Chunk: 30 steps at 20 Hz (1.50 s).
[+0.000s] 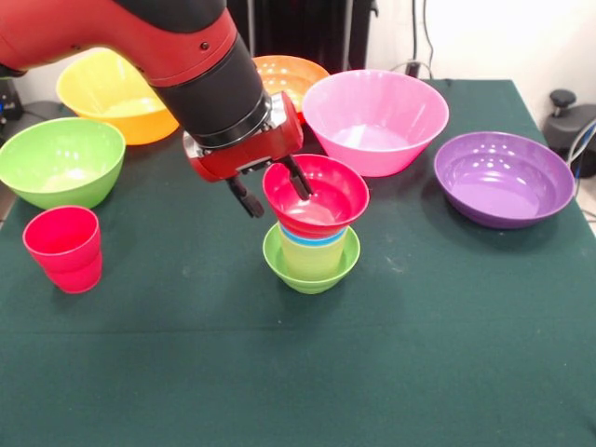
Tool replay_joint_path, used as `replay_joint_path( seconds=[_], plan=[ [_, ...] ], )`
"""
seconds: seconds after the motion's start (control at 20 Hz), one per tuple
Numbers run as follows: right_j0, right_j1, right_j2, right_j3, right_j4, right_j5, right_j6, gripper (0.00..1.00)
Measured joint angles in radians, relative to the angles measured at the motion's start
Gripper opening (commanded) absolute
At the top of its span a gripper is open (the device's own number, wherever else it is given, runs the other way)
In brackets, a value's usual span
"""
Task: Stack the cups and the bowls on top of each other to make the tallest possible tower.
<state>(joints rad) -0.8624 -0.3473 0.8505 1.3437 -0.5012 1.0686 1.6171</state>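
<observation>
Front view: the gripper [273, 187] straddles the small red bowl's [316, 195] rim, one finger inside. It tops the tower [311, 244] at mid-desk, on the lime-green bowl [309, 271].

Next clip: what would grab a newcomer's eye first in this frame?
The small tower at the middle of the green cloth-covered table: a small red plastic bowl atop pale yellow and blue tumblers nested in a small lime-green bowl. The red and black arm's tool straddles the red bowl's rim, one finger inside, one outside. Behind it sits a large glossy pink bowl; a red plastic tumbler stands alone at the picture's left.
</observation>
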Motion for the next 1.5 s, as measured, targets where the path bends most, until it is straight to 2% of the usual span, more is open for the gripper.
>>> replay_joint_path(
  seconds=[0.85,1.5],
  plan=[
    [0.0,-0.011,0.026,-0.002,0.0,0.0,0.0,1.0],
    [0.009,-0.026,0.027,-0.088,0.0,0.001,0.0,1.0]
  ],
)
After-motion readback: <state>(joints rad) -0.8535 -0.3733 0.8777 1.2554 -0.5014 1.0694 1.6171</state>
